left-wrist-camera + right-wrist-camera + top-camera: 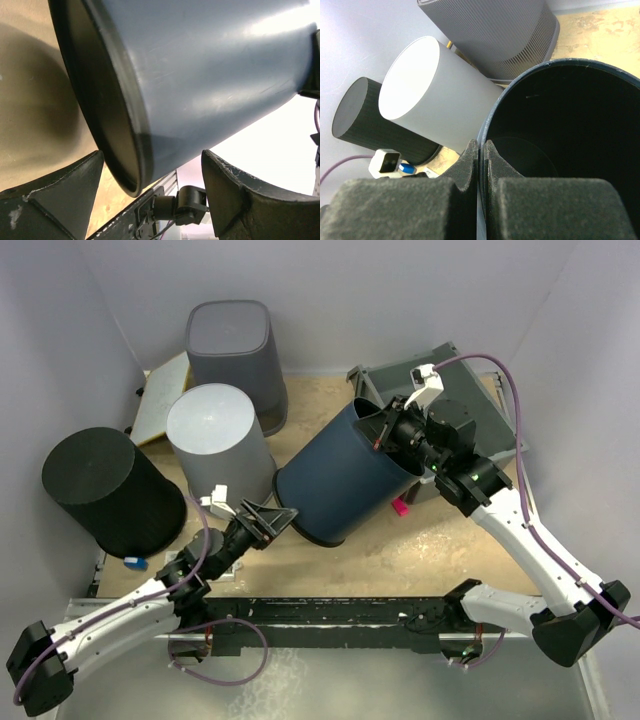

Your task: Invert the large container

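- Large container (pixel 345 475): dark blue round bin, lying tilted near the middle of the table (pixel 450 540), not upside down. Its open mouth points up and back to the right, and its other end is down toward the front left.
- Right wrist view: dark inside of the container (pixel 570 140) with the bottom disc visible deep within.
- Right gripper (pixel 378 425): clamped on the mouth rim, one finger inside the wall and one outside. The fingertips (pixel 472 150) are pressed together with only the thin rim between them.
- Left gripper (pixel 272 520): jaws spread wide, just beside the low end of the container and holding nothing.
- Left wrist view: the dark-edged low end of the bin (pixel 210 85) sits above and between the two fingers (pixel 60 195). I cannot tell whether they touch it.
- Whether the low edge rests on the table cannot be told.
- Light grey round bin (pixel 215 440): inverted, just left of the container.
- Black ribbed bin (pixel 105 490): inverted, further left.
- Dark grey ribbed bin (pixel 232 350): at the back, behind the light grey one.
- Grey crate (pixel 485 410): back right, behind the right arm.
- Small pink item (pixel 400 507): on the table just beside the container's right side.
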Motion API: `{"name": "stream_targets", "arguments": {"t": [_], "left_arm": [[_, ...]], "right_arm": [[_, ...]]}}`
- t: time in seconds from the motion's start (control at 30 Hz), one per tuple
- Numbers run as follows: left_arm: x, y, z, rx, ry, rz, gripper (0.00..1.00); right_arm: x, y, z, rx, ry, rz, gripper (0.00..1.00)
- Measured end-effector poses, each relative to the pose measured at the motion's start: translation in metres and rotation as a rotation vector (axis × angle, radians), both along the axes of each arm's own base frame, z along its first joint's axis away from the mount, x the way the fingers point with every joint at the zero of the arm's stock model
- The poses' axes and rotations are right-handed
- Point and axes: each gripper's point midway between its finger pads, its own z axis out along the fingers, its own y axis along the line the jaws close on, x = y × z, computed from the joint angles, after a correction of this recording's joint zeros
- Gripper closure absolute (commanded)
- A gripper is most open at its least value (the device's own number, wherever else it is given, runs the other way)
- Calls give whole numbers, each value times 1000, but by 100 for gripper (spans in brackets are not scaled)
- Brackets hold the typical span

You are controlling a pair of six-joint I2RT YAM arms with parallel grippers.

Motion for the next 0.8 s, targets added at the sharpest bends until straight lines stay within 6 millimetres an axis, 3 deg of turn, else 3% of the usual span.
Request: {"name": "stream_targets", "arguments": {"t": [0.1,0.4,0.5,0.6,0.73,0.8], "left_arm": [[0,-3,-6,-6,-5,-11,33],[-1,-6,16,-66,-73,-27,59],[-1,-6,15,-48,-76,-27,75],[-1,-5,9,-5,-62,-28,98],[-2,-6,15,45,-43,-38,100],[-1,-5,23,89,-43,-40,100]], "right_arm": [[0,0,0,1,0,5,100],[-1,1,0,2,2,8,100],[0,0,-1,2,3,6,100],[0,-1,-2,-1,5,5,100],[2,-10,-5,-38,-2,-27,99],[4,-19,-6,-67,-9,-57,86]]}}
